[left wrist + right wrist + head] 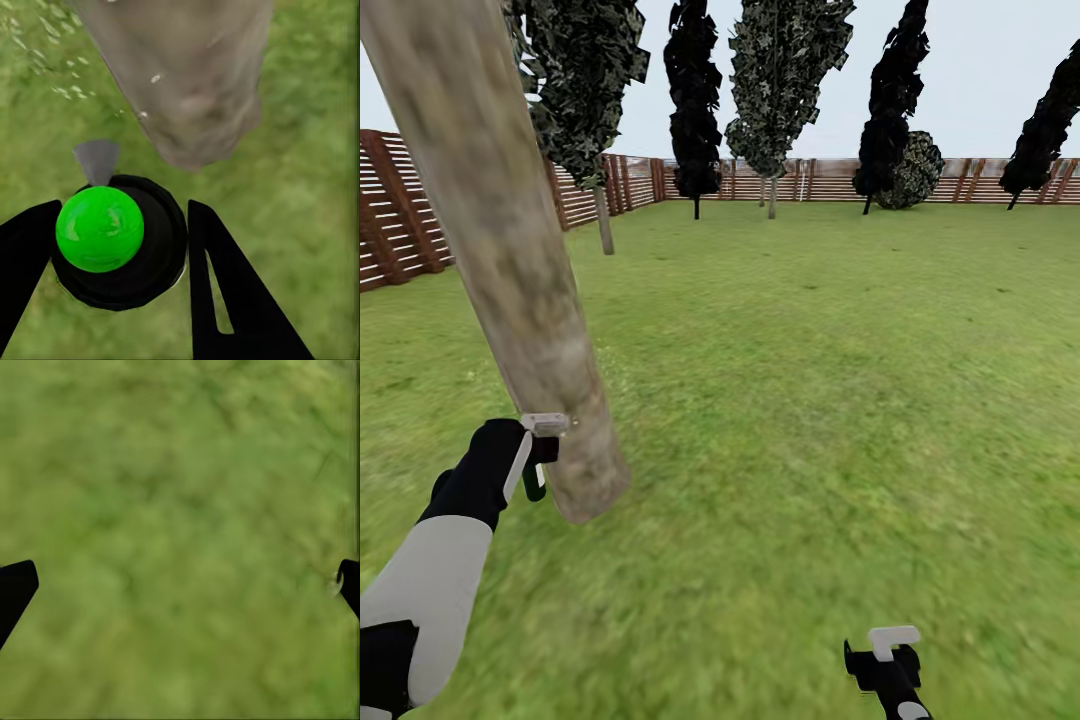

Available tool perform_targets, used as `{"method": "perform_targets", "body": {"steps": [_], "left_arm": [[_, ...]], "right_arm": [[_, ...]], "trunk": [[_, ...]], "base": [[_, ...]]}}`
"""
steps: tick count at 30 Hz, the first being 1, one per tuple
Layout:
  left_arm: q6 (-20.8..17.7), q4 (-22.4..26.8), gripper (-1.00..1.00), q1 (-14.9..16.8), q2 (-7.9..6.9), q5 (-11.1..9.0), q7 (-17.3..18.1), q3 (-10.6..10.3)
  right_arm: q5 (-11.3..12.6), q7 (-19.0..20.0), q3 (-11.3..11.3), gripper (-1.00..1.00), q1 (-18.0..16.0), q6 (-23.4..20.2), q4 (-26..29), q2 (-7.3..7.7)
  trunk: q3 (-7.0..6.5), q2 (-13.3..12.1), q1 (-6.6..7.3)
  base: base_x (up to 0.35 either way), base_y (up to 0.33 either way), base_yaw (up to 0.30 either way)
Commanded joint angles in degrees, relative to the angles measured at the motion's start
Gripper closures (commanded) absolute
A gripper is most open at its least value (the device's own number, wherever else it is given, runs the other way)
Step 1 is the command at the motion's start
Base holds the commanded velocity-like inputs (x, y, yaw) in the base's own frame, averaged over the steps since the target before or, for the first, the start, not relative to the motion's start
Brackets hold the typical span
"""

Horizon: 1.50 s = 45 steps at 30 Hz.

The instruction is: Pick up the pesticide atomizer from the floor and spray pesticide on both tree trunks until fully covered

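Observation:
A thick mottled grey-brown tree trunk (510, 260) leans across the left of the head view and meets the grass by my left hand. My left gripper (538, 462) is shut on the pesticide atomizer (535, 485), right beside the trunk's base. In the left wrist view the atomizer (150, 262) is a black bottle with a bright green round top, held between both fingers (225, 285), its grey nozzle pointing at the trunk (187, 82). Pale specks dot the trunk and the grass beside it. My right gripper (885, 650) is open over bare grass (180, 510).
Green lawn (810, 380) stretches to a brown slat fence (400, 210). A second bare-trunked tree (603, 220) stands near the left fence and another (770, 195) at the back. Black narrow conifers (693, 110) line the far fence.

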State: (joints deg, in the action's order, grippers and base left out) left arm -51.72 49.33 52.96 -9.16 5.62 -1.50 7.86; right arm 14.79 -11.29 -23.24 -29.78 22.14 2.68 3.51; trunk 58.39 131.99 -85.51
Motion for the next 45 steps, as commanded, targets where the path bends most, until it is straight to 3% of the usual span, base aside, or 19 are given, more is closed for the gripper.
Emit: {"method": "perform_targets", "body": {"steps": [1,13,32,34,36,38,40,42,45], "left_arm": [[-0.24,0.07,1.00,0.04,0.02,0.54,0.27,0.12],[-0.23,0.07,1.00,0.04,-0.22,0.60,0.27,0.14],[-0.31,0.07,1.00,0.01,-0.40,0.62,0.27,0.15],[-0.24,-0.01,1.00,-0.18,-2.16,0.62,0.27,0.19],[-0.09,-0.11,1.00,-2.65,-5.99,0.39,0.32,0.22],[0.13,-0.51,1.00,-3.57,-6.73,0.22,0.36,0.10],[0.14,-0.64,1.00,-3.77,-6.11,-0.09,0.40,-0.07],[0.21,-0.39,1.00,-3.82,-2.86,-0.11,0.30,-0.03],[0.22,-0.09,1.00,-3.83,-1.07,-0.08,0.28,0.23]], "right_arm": [[0.47,-0.14,-0.49,-1.00,-0.03,0.10,0.03,0.00],[0.47,-0.14,-0.49,-1.00,-0.02,0.10,0.05,-0.08],[0.49,-0.14,-0.50,-1.00,-0.01,0.10,0.05,-0.11],[0.44,-0.14,-0.52,-1.00,-0.01,0.10,0.05,-0.13],[0.42,-0.14,-0.53,-1.00,-0.01,0.10,0.05,-0.16],[0.41,-0.14,-0.54,-1.00,-0.01,0.10,0.05,-0.17],[0.41,-0.10,-0.54,-1.00,-0.01,0.10,0.05,-0.17],[0.41,-0.11,-0.55,-1.00,-0.02,0.10,0.05,-0.17],[0.41,-0.14,-0.53,-1.00,-0.02,0.10,0.05,-0.17]], "trunk": [[0.05,0.02,-0.01],[0.05,0.02,-0.01],[0.05,0.02,-0.01],[0.05,0.02,-0.01],[0.05,0.02,-0.01],[0.05,0.02,-0.01],[0.05,0.02,-0.01],[0.05,0.02,-0.01],[0.05,0.02,-0.01]], "base": [[0.205,-0.207,0.000],[0.037,-0.263,0.006],[0.091,-0.262,0.157],[0.005,-0.268,0.273],[0.026,-0.269,0.277],[0.102,-0.269,0.277],[0.143,-0.264,0.277],[0.186,-0.237,0.277],[0.224,-0.204,0.277]]}}
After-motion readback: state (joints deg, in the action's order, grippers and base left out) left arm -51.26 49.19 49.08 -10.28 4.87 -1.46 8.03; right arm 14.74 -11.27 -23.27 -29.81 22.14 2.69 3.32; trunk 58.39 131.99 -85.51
